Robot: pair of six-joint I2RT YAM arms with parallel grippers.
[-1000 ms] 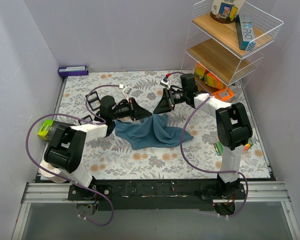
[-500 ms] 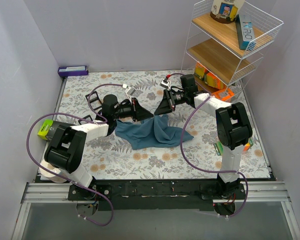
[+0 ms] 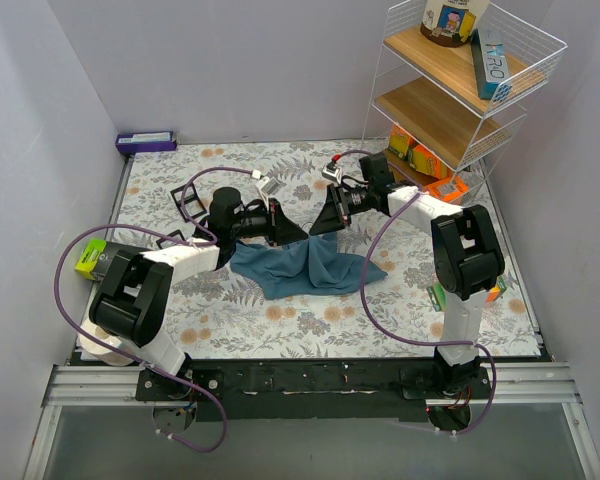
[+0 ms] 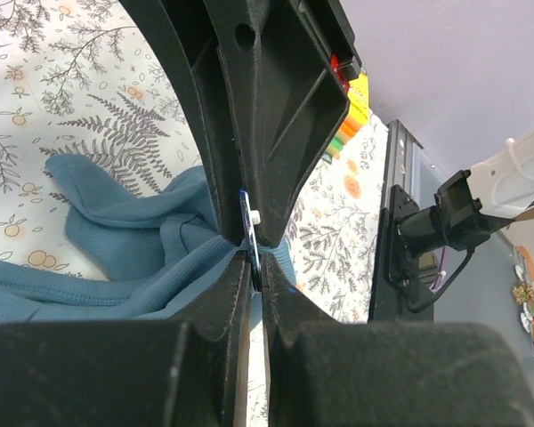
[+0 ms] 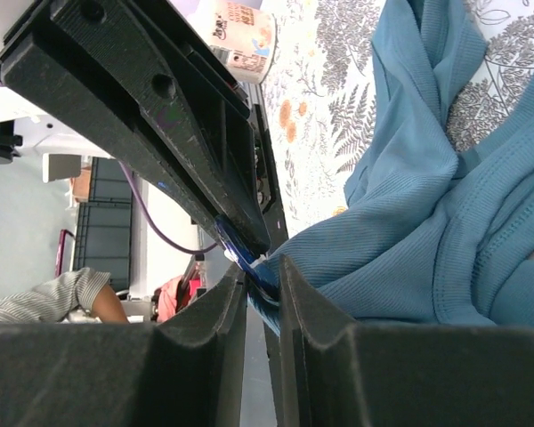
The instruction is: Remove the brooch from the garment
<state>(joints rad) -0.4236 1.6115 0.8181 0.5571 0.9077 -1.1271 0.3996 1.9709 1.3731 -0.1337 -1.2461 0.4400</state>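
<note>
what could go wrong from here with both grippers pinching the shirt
The left gripper and right gripper both pinch the garment at nearly the same raised spot. Pulling apart may stretch the cloth instead of freeing the pin.
The whitish speck at the edge of the left pinch, likely the brooch, could slip out and drop into the folds.
Nothing holds the garment down, so it may just drag along.

On my flowered table (image 3: 280, 330) the garment (image 3: 300, 265) lies near the middle. Left of it is a green box (image 3: 90, 257), behind-left a purple box (image 3: 146, 141), behind-right a wire shelf (image 3: 435, 115).
</note>
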